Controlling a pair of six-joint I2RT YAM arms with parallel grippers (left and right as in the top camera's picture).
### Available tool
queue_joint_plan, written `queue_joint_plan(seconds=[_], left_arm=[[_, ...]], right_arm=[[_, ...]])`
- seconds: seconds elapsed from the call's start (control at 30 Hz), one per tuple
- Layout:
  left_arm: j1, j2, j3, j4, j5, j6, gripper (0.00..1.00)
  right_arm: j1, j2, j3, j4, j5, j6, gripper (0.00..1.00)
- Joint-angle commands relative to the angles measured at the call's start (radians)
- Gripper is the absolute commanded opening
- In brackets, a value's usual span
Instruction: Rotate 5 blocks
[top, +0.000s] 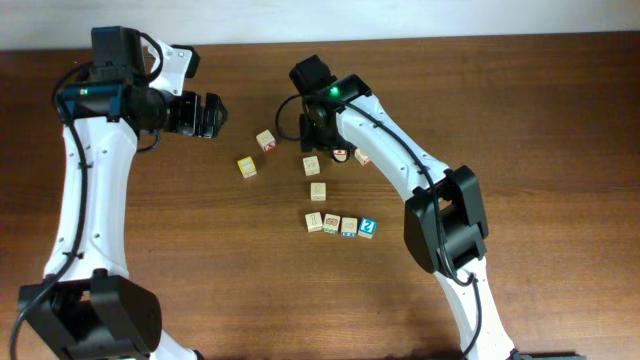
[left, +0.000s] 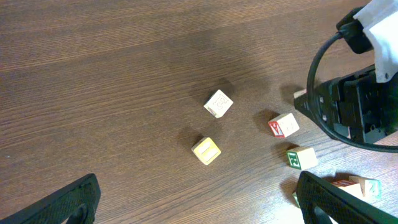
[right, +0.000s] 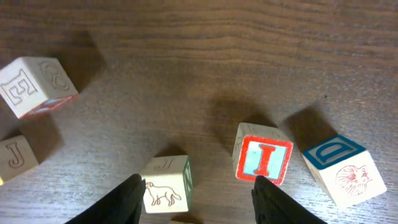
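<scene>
Red I cube (right: 263, 159) sits just beside right end effector (right: 199, 190).

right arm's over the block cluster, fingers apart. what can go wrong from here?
1. The dog-picture block sits skewed, nearer one of the right fingers; closing could shove it instead of gripping squarely.
2. The red-bordered "I" cube sits close by the other finger; a twist here may knock it.
</scene>
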Motion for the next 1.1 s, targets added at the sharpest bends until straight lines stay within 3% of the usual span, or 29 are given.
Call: queue_joint_plan(seconds=[0.0, 0.2, 0.37, 0.67, 0.83, 0.93, 1.07], left_arm=[[-0.001, 0.002, 0.018, -0.001, 0.008, 0.016, 0.99], [-0.001, 0.002, 0.018, -0.001, 0.008, 0.016, 0.99], [-0.001, 0.002, 0.018, -0.001, 0.008, 0.016, 0.99], [-0.001, 0.002, 0.018, -0.001, 0.008, 0.016, 0.99], [-0.001, 0.002, 0.018, -0.001, 0.008, 0.016, 0.99], [-0.001, 0.002, 0.018, -0.001, 0.008, 0.016, 0.99], [-0.001, 0.002, 0.018, -0.001, 0.008, 0.016, 0.99]], right_arm=[[0.003, 0.004, -0.007, 0.053, -0.015, -0.005, 0.57], [0.031, 0.004, -0.007, 0.225, -0.055, -0.113, 0.64], [0.068, 0.037, -0.007, 0.363, -0.132, -0.366, 0.67], [0.079, 0.191, -0.007, 0.497, -0.153, -0.389, 0.72], [0.079, 0.190, -0.007, 0.496, -0.153, -0.381, 0.41], [0.079, 0.157, -0.005, 0.477, -0.153, -0.381, 0.34], [0.079, 0.021, 0.043, 0.301, -0.153, -0.375, 0.27]])
